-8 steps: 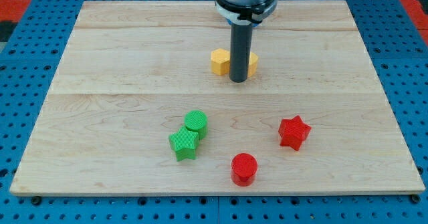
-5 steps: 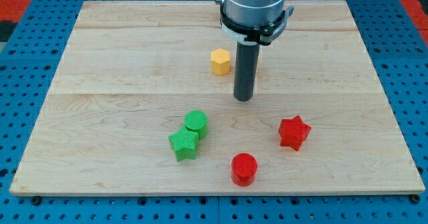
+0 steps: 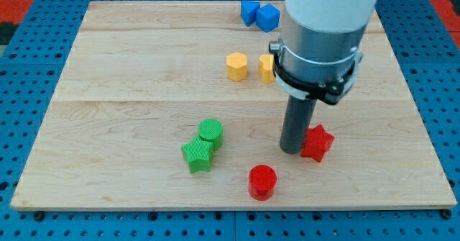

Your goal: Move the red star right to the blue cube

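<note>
There are no jaws here to open or close, only a rod: my tip rests on the board just left of the red star, touching or nearly so, seemingly set to shove it. The blue cube lies well above the red star, at the board's top edge, beside a 2nd blue block of unclear shape. The arm hides part of a yellow block; 1 yellow hexagon shows fully.
</note>
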